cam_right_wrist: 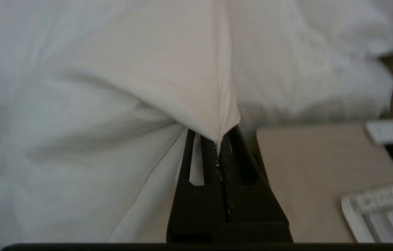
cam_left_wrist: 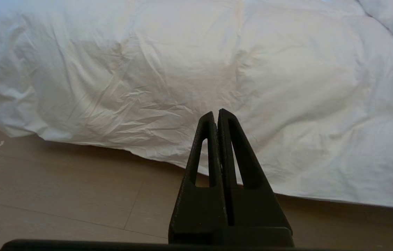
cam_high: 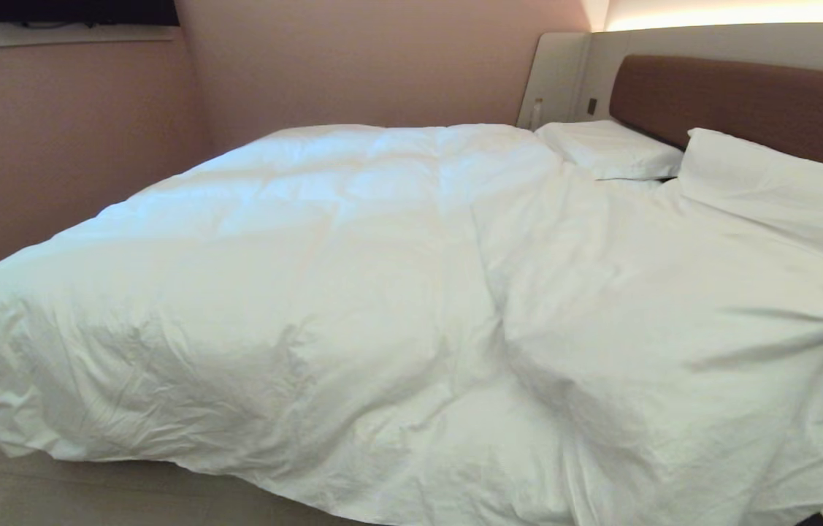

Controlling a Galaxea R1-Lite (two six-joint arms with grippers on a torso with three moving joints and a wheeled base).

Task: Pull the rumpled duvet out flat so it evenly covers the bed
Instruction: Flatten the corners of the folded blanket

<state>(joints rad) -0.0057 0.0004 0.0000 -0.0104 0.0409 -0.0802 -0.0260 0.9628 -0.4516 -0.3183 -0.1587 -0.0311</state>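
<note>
Duvet (cam_high: 353,292) white, puffy, faint stitched squares, spread over most of bed (cam_high: 747,102); long ridge down middle, creased folds at near edge, hem drooping toward floor (cam_left_wrist: 60,195). Two pillows (cam_high: 608,150) beside headboard. Right end effector (cam_right_wrist: 221,143) at duvet's headboard-side edge, fingers pinched tight on peak of fabric, cloth tented. Left end effector (cam_left_wrist: 216,113) closed, empty, hovering above floor just off duvet's near edge.

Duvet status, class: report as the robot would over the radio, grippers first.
Right gripper shut on a duvet corner, fabric drawn taut. Left gripper shut, empty, above floor. Duvet rumpled near pillows. Nothing obstructing.
</note>
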